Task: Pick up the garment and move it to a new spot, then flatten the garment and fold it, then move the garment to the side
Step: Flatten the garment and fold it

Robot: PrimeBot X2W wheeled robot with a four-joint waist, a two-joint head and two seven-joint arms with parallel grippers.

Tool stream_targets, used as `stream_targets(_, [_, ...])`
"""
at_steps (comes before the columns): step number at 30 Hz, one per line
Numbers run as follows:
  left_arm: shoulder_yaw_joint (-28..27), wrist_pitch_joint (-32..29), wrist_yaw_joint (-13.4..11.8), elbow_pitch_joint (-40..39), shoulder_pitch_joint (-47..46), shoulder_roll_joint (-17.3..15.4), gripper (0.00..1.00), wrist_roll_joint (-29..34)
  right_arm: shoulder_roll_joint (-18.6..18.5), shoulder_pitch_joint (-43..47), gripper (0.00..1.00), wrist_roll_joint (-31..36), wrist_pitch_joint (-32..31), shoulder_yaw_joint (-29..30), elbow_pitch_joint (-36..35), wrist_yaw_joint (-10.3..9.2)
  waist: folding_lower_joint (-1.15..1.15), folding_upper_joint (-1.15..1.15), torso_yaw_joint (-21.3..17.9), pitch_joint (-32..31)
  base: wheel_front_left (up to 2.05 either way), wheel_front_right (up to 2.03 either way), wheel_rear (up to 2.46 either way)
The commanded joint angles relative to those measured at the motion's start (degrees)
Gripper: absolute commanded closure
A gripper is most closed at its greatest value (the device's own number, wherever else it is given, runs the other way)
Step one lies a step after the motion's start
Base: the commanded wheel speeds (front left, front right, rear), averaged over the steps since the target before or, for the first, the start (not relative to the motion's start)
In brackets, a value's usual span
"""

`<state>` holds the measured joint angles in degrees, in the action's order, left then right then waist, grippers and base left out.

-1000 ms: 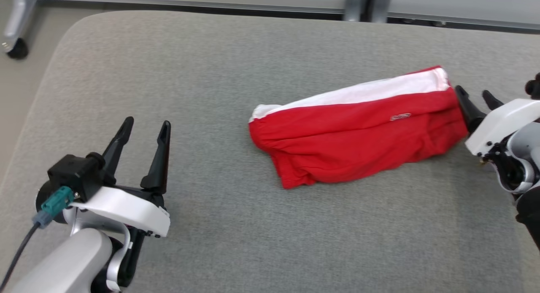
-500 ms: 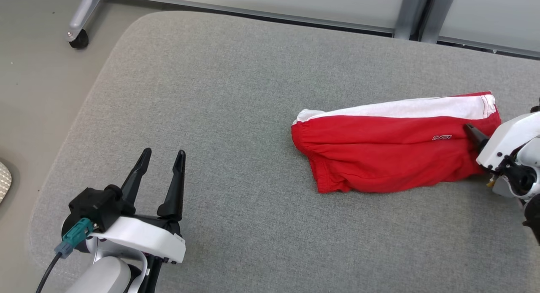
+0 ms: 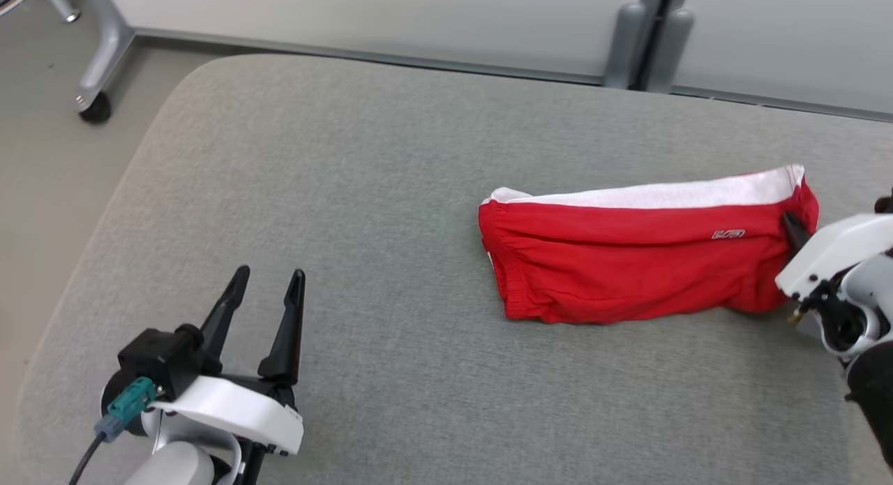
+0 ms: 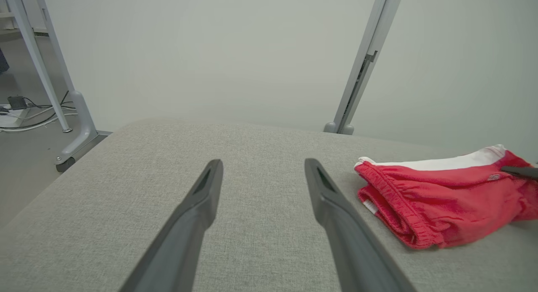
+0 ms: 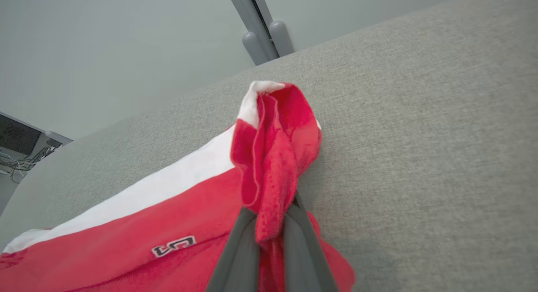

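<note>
While the red garment [image 3: 628,269], white-banded along its far edge, lies bunched on the right half of the grey cushion [image 3: 335,192], its right end is pinched up into a fold. The right gripper [image 5: 273,214], at the cushion's right edge, has its jaws closed on that fold. The left gripper [image 3: 266,281] hangs over the cushion's near left corner, jaws spread wide.

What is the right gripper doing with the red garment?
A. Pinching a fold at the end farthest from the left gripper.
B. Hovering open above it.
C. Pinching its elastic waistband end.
A: the right gripper is shut on a bunched fold of the garment, at the end away from the open left gripper.
</note>
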<state>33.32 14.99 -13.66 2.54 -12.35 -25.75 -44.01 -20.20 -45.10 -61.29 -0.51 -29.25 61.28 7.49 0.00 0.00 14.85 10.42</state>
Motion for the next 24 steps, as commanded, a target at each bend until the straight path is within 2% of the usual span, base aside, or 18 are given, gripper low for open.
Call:
stream_targets(1, [-0.05,0.23,0.12,0.21,0.76,0.05,0.00,-0.24,-0.22,1.11,1.00,-0.29,0.78,-0.12,-0.41,0.02,0.00,0.00,-1.56,-1.22,0.00,0.00,0.00])
stream_targets(7, [-0.09,0.24,0.07,0.27,2.21,0.43,0.00,-0.52,-2.00,5.70,0.98,0.39,4.74,-1.61,-2.70,0.02,0.00,0.00,-5.85,-3.76,0.00,0.00,0.00])
stream_targets(9, [0.00,0.24,-0.08,0.22,2.78,0.49,0.00,-0.54,-3.02,6.71,0.77,1.04,6.03,-2.13,-3.33,0.02,0.00,0.00,-6.86,-4.45,0.00,0.00,0.00])
stream_targets(10, [0.01,0.23,-0.18,0.22,2.90,0.51,0.00,-0.59,-3.39,7.11,0.73,1.28,6.50,-2.37,-3.47,0.02,0.00,0.00,-7.31,-4.84,0.00,0.00,0.00])
stream_targets(11, [0.03,0.24,-0.27,0.17,3.00,0.53,0.00,-0.65,-3.71,7.28,0.80,1.70,6.97,-2.69,-3.52,0.02,0.00,0.00,-7.66,-5.17,0.00,0.00,0.00])
stream_targets(12, [0.03,0.24,-0.34,0.12,3.08,0.54,0.00,-0.71,-4.01,7.24,0.99,2.28,7.42,-3.08,-3.48,0.02,0.00,0.00,-7.94,-5.43,0.00,0.00,0.00])
stream_targets(17, [0.34,0.16,-0.40,0.19,3.89,0.73,0.00,-0.99,-3.00,5.62,1.00,3.91,8.42,-4.86,-4.46,0.02,0.00,0.00,-8.10,-6.73,0.00,0.00,0.00])
stream_targets(24, [-0.02,0.18,-0.14,0.83,4.45,1.31,0.00,-1.29,0.86,2.62,1.00,7.67,8.32,-8.52,-5.65,0.02,0.00,0.00,-5.26,-7.71,0.00,0.00,0.00])
